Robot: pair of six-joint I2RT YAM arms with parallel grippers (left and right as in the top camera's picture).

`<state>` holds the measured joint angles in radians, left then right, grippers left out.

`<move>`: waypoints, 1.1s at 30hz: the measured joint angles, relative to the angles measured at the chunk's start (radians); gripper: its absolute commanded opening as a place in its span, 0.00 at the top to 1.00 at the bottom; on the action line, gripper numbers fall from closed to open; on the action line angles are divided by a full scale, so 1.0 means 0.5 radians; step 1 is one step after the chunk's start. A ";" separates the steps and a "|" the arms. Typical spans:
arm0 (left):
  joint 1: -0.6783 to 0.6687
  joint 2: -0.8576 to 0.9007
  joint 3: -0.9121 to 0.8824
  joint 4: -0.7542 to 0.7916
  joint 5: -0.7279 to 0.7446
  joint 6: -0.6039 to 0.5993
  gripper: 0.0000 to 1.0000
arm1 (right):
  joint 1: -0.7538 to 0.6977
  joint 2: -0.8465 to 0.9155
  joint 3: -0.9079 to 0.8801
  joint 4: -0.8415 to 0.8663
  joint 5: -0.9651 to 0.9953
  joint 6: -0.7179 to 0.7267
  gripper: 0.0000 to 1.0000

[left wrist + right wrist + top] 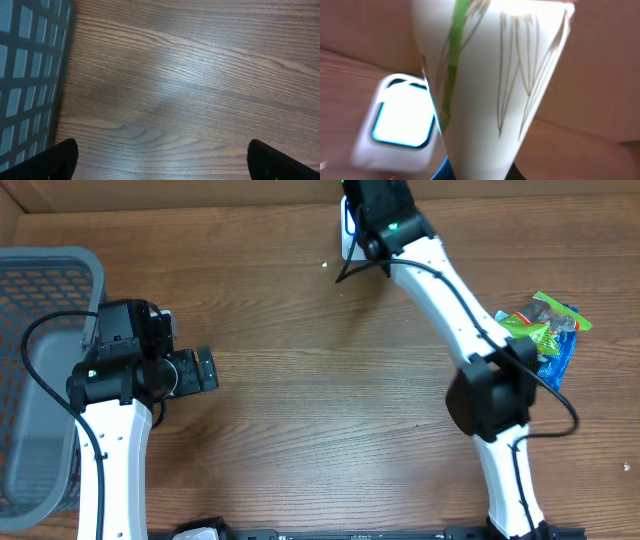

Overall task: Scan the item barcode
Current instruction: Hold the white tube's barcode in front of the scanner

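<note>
Right claw (372, 230) closed on the white packet (495, 90) at the far edge of the counter (300, 380), over the scanner (400, 122). The left claw (205, 368) stands fully open and empty above bare wood, just beside the grey basket (50, 260). In the right wrist view the packet fills most of the frame. Its long axis runs from top to bottom of that view; the broad end points away from the claw and the narrow end tapers down toward the grip. The face printed with a green stripe and thin leaf-like lines is turned to the wrist camera. The scanner's lit window shows to the lower left, with the packet's edge overlapping its right side. No barcode is visible on the face shown, so it cannot be told whether the code is toward the window. Probable faults from here: a missed read, if the code lies on the face away from the scanner or the packet sits to one side of the window; a poor read, if the soft wrapper creases or bows across the code; a slip, since the grip appears to be at the narrow end only; contact with the scanner, if the arm lowers further. A heap of snack packets (545, 325) lies well apart at the right edge.
</note>
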<state>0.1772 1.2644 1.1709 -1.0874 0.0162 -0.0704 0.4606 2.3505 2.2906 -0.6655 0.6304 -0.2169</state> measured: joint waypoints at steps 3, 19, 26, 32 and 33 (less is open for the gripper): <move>0.000 0.000 0.000 0.000 0.000 0.000 0.00 | -0.008 0.101 -0.001 0.180 0.101 -0.143 0.96; 0.000 0.000 0.000 0.000 0.000 0.000 0.01 | -0.031 0.339 -0.001 0.447 0.055 -1.091 0.96; 0.000 0.000 0.000 0.000 0.000 0.000 0.00 | -0.031 0.449 -0.001 0.451 0.043 -1.187 0.96; 0.000 0.000 0.000 0.000 0.000 0.000 0.00 | -0.031 0.454 -0.001 0.477 0.043 -1.200 0.96; 0.000 0.000 0.000 0.000 0.000 0.000 0.00 | -0.032 0.454 -0.001 0.475 0.043 -1.201 0.96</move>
<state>0.1772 1.2644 1.1709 -1.0874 0.0162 -0.0704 0.4446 2.5774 2.2902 -0.4282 0.6521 -0.8173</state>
